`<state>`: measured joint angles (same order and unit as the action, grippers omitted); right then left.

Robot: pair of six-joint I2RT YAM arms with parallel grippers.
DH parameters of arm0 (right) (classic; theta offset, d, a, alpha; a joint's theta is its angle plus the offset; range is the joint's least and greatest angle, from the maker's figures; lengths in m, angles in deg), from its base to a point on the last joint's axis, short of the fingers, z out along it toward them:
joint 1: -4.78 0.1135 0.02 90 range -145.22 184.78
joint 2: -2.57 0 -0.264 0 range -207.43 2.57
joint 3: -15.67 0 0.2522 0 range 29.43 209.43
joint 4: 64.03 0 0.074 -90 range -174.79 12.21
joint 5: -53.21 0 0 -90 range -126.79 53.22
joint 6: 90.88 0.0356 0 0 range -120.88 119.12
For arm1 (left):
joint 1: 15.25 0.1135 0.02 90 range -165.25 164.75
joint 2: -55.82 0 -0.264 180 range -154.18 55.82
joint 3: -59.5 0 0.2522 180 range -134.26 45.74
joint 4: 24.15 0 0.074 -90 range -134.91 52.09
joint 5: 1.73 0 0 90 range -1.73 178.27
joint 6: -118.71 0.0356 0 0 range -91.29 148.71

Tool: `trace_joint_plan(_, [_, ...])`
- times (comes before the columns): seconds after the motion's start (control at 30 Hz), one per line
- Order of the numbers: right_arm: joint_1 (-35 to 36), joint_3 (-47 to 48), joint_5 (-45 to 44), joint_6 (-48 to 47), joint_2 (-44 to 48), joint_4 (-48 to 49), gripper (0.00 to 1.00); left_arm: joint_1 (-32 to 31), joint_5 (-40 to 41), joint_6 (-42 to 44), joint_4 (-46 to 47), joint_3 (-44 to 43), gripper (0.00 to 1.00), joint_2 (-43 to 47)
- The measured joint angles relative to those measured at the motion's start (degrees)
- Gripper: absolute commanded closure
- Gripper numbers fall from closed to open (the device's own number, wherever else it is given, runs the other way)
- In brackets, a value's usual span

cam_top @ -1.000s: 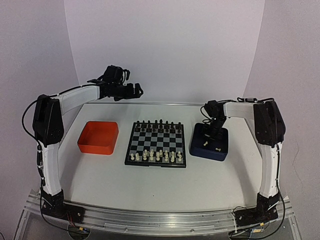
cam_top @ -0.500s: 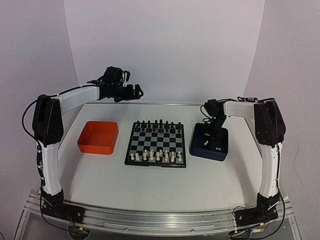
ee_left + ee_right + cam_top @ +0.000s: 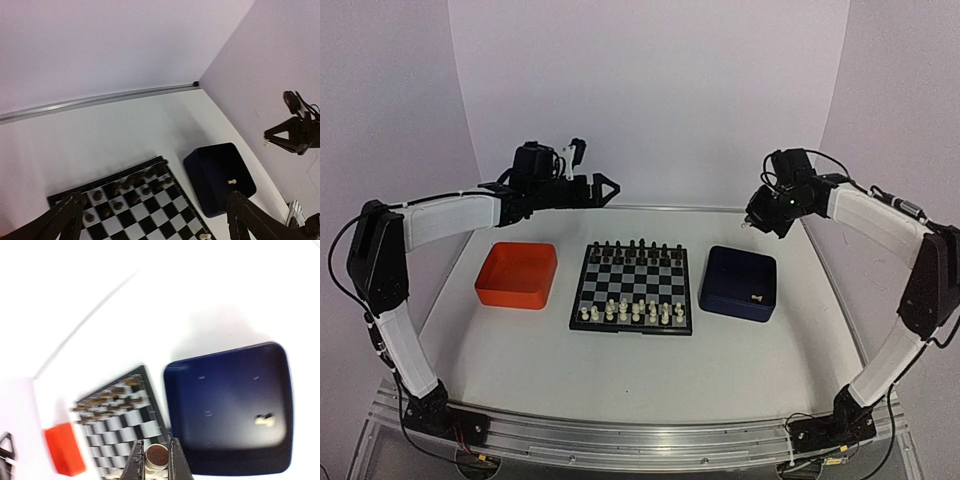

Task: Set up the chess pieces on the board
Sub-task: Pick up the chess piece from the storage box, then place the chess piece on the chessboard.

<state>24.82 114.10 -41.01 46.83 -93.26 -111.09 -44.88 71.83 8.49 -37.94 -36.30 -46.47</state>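
Observation:
The board (image 3: 635,283) lies mid-table, with cream chess pieces (image 3: 632,312) along its near rows and black ones (image 3: 638,250) along the far rows. My right gripper (image 3: 750,222) hangs high above the far edge of the dark blue tray (image 3: 720,285). In the right wrist view the right gripper (image 3: 156,452) is shut on a cream chess piece (image 3: 156,456), whose brown felt base faces the camera. One more cream piece (image 3: 757,298) lies in the tray. My left gripper (image 3: 605,188) is open and empty, raised above the table's back left; its fingers (image 3: 65,215) frame the board (image 3: 145,210).
An orange tray (image 3: 518,273) sits left of the board and looks empty. The blue tray (image 3: 215,170) stands right of the board, close to its edge. White walls close the table at the back and on both sides.
My right gripper has risen out of the blue tray with a cream piece, leaving one there. The left arm has stretched a little to the right, still open.

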Motion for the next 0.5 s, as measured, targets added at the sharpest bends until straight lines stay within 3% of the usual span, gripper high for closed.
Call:
trace_joint_plan(0.23, [3.86,-9.8,1.77,10.7,4.02,13.71,1.0,-13.36,-2.42,2.34,11.92,1.55,0.19,-0.27])
trace_joint_plan(0.5, [11.81,-10.98,2.16,17.82,3.91,19.82,1.0,-16.11,-3.03,0.55,13.48,1.01,0.28,-6.35])
